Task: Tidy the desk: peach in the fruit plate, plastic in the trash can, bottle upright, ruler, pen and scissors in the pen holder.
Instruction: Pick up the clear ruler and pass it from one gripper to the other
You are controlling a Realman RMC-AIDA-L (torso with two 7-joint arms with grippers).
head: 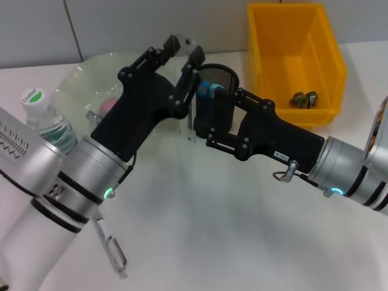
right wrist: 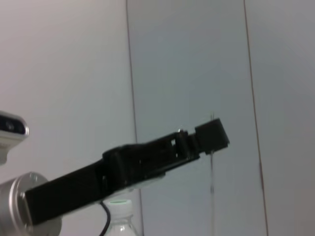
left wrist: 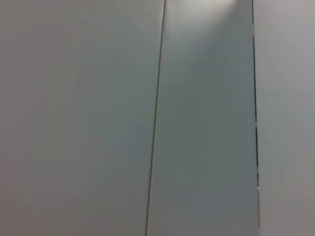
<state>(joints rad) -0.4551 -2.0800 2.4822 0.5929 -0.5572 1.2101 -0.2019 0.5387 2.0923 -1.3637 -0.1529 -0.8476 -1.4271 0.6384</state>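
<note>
Two arms: both over the middle of the white matte counter (head: pixel 200 224), meeting at the black mesh cylindrical pen holder (head: pixel 219 82).
Left gripper (head: pixel 182 51): matte black, angular links; fingers spread, a clear flat plastic ruler (head: pixel 191 118) standing upright between them, beside the holder. Cannot tell if the pads press it.
Right gripper (head: pixel 209 97): black, reaching in from the right, tip against the holder's near wall; fingers open.
Pen holder contents: something blue-teal at the rim, shape unclear.
Fruit plate: clear round glass plate (head: pixel 79 79) at rear left, half hidden by the left arm; pink rounded peach (head: pixel 108 104) in it.
Bottle: clear ribbed plastic bottle with white-green cap (head: pixel 45 118), upright at left, beside the plate.
Trash can: yellow rectangular plastic bin (head: pixel 295 60) at rear right, smooth walls; crumpled dark plastic scrap (head: pixel 304 99) on its floor.
Left wrist view: only grey wall panels with seams.
Right wrist view: left gripper side-on against wall panels, bottle cap below it.
</note>
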